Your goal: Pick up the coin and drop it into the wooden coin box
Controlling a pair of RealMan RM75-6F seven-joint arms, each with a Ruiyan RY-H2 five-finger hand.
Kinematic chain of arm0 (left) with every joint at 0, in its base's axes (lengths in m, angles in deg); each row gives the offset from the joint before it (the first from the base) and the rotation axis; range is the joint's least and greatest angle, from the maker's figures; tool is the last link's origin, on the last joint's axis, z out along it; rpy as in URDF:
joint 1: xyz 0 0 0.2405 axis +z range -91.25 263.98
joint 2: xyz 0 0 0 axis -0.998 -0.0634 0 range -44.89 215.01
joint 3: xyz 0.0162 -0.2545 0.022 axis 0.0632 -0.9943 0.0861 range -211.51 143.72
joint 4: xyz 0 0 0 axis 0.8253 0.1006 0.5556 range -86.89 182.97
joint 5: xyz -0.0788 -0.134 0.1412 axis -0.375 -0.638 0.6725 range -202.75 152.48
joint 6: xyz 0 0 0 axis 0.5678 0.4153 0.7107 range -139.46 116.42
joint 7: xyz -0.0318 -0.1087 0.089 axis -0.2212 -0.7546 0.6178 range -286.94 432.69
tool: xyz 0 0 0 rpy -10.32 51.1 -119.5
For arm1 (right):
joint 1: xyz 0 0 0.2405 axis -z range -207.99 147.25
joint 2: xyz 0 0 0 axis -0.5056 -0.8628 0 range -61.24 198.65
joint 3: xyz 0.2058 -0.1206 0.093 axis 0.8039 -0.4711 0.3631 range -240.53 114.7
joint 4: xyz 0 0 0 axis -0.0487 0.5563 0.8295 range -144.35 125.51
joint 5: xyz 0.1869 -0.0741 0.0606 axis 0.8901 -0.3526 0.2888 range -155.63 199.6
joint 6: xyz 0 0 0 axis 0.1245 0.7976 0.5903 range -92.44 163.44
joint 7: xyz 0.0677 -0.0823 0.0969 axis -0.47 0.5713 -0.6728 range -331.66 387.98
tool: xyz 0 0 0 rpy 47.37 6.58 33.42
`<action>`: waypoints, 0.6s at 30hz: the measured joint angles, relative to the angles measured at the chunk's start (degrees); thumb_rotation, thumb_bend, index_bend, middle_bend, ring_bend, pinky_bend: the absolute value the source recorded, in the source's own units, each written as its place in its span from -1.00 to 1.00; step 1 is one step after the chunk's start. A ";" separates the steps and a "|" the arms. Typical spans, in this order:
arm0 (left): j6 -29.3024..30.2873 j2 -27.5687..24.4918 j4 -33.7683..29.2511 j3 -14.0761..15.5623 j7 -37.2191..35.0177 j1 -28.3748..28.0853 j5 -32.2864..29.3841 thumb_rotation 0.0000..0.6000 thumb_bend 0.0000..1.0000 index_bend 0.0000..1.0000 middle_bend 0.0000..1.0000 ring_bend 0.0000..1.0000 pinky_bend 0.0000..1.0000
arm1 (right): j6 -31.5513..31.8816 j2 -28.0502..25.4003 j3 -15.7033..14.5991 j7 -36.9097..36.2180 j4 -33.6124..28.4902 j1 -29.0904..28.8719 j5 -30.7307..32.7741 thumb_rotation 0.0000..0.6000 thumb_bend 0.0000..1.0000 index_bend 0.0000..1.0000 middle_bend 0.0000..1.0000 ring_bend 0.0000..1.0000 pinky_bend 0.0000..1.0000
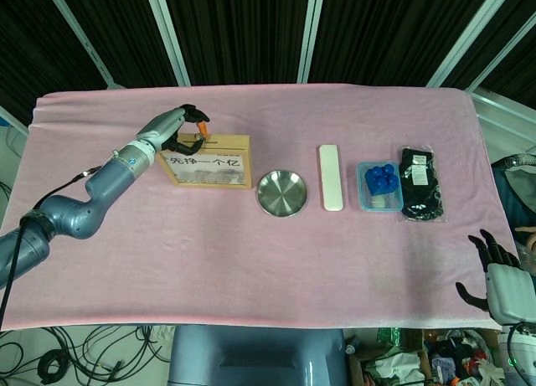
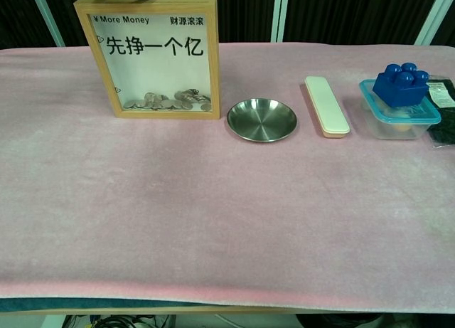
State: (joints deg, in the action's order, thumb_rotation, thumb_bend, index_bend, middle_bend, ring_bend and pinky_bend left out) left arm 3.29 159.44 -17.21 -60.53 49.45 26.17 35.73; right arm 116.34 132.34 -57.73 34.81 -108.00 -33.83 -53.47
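Chest view: coins (image 2: 167,99) inside wooden coin box (image 2: 217,57)

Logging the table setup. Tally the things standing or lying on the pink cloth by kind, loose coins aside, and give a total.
Wooden coin box: 1
Steel dish: 1
White oblong case: 1
Clear tub with a blue lid: 1
Blue toy brick, on top of the tub: 1
Black packet: 1
Total: 6

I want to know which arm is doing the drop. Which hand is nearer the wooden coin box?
Left. The left hand hovers at the wooden coin box's top edge; the right hand hangs off the table's near right corner, far away.
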 measured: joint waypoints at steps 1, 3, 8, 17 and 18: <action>0.06 -0.03 -0.05 0.06 -0.08 0.00 0.20 1.00 -0.03 0.00 -0.57 -1.00 -0.91 | -0.01 0.00 0.00 0.00 0.00 -0.01 -0.01 1.00 -0.66 -0.72 -0.93 -0.71 -0.63; 0.14 -0.17 -0.23 0.25 -0.31 -0.02 0.55 1.00 -0.03 -0.01 -0.58 -1.00 -0.91 | -0.03 -0.01 0.02 -0.01 0.00 -0.02 0.03 1.00 -0.66 -0.72 -0.93 -0.71 -0.63; 0.47 -0.39 -0.43 0.61 -0.70 -0.16 1.07 1.00 -0.03 -0.06 -0.59 -1.00 -0.91 | -0.02 -0.01 0.06 -0.06 0.01 -0.03 0.07 1.00 -0.66 -0.72 -0.93 -0.71 -0.63; 1.51 -0.62 -0.79 1.21 -1.14 -0.56 1.61 1.00 -0.03 -0.07 -0.59 -1.00 -0.91 | -0.10 0.02 0.12 -0.12 0.03 -0.04 0.29 1.00 -0.66 -0.72 -0.93 -0.71 -0.63; 1.66 -0.64 -0.80 1.30 -1.19 -0.62 1.64 1.00 -0.03 -0.07 -0.59 -1.00 -0.91 | -0.12 0.01 0.12 -0.14 0.01 -0.04 0.33 1.00 -0.66 -0.72 -0.93 -0.71 -0.63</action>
State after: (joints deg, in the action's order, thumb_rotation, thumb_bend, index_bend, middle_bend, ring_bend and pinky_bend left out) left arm 4.95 158.80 -18.01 -59.23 48.26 25.55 37.37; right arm 116.22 132.35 -57.61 34.67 -107.98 -33.87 -53.14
